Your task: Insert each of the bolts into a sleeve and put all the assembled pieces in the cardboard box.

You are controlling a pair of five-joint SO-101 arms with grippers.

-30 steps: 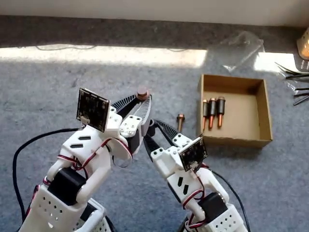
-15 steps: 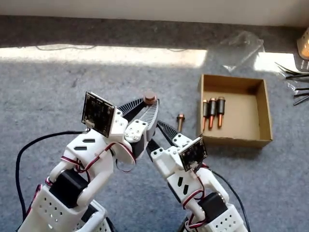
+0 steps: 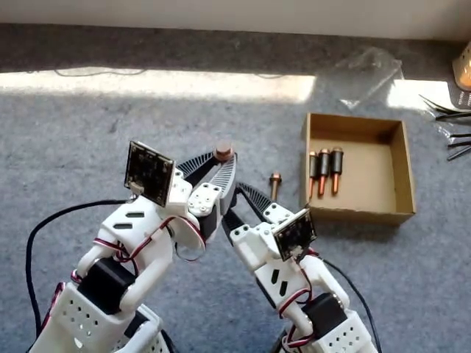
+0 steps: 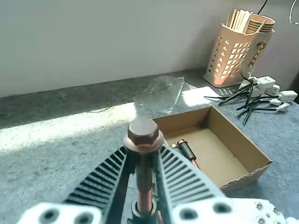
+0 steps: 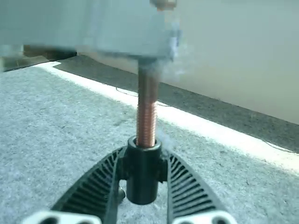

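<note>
The left end effector [image 4: 143, 154] is clenched on the bolt [image 4: 143, 134] by its threaded shank, head uppermost. It holds the bolt well apart from the cardboard box [image 3: 402, 173], on the side nearest the three finished pieces [image 3: 324, 170] inside. Directly beneath, the right end effector [image 5: 142, 161] grips the sleeve [image 5: 142, 170], and the bolt's tip sits in the sleeve's mouth.

To seat it well, the shank should probably stay in line with the sleeve's bore and be pressed straight down, with no sideways load. The left fingers hold the shank just under the head, so they would likely have to loosen or regrip higher before the head can reach the sleeve.

How deep the thread has gone inside the sleeve cannot be told. From above, the join sits behind the left arm. A loose bolt [image 3: 275, 184] lies on the worktop [image 3: 88, 132] near the box's outer wall; its matching sleeve cannot be made out.
</note>
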